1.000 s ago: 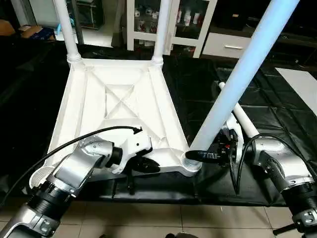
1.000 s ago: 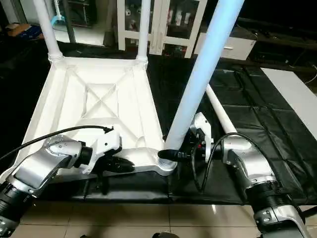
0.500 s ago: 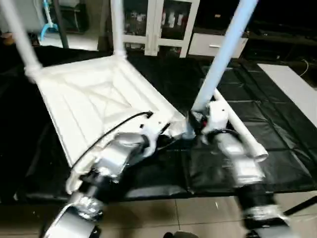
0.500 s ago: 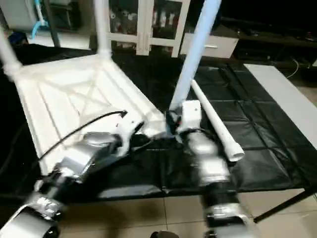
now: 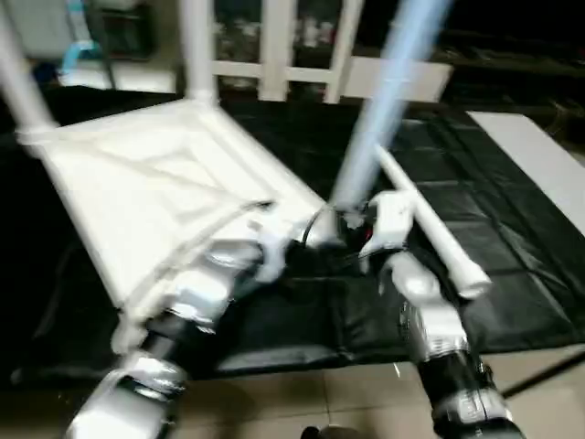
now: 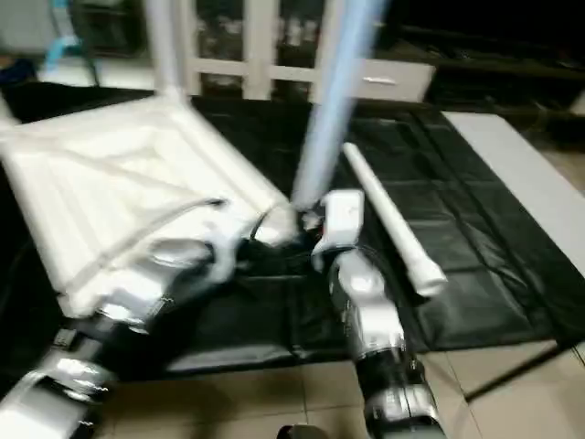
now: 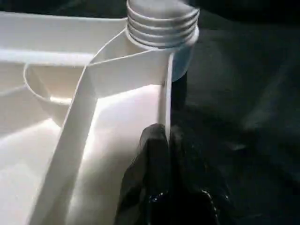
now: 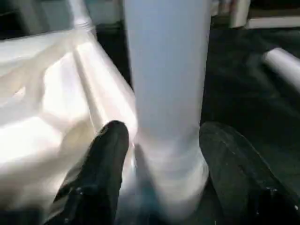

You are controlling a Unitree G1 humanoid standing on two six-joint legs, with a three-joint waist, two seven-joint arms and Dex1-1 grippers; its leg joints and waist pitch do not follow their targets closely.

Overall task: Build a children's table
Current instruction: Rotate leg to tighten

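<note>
**A:** Where is your tabletop right now?

**B:** It lies upside down on the black-covered desk, ribbed underside up, over the desk's left part and reaching close to its near edge. Two legs stand in the far corner sockets. A third leg rises, leaning, from the near right corner socket. The fourth leg lies loose on the desk just right of that corner, running from the middle toward the desk's near right.

**A:** What is your right tool doing?

**B:** Your right tool sits at the base of the leaning leg, where it meets the socket. One black finger stands on each side of the leg's collar. They are spread to about its width, but you cannot tell whether they press on it.

**A:** And your left tool?

**B:** Your left tool has its fingers closed together, pinching the tabletop's thin side wall just short of the same socket. The silver forearm behind it crosses the near edge of the tabletop.
</note>
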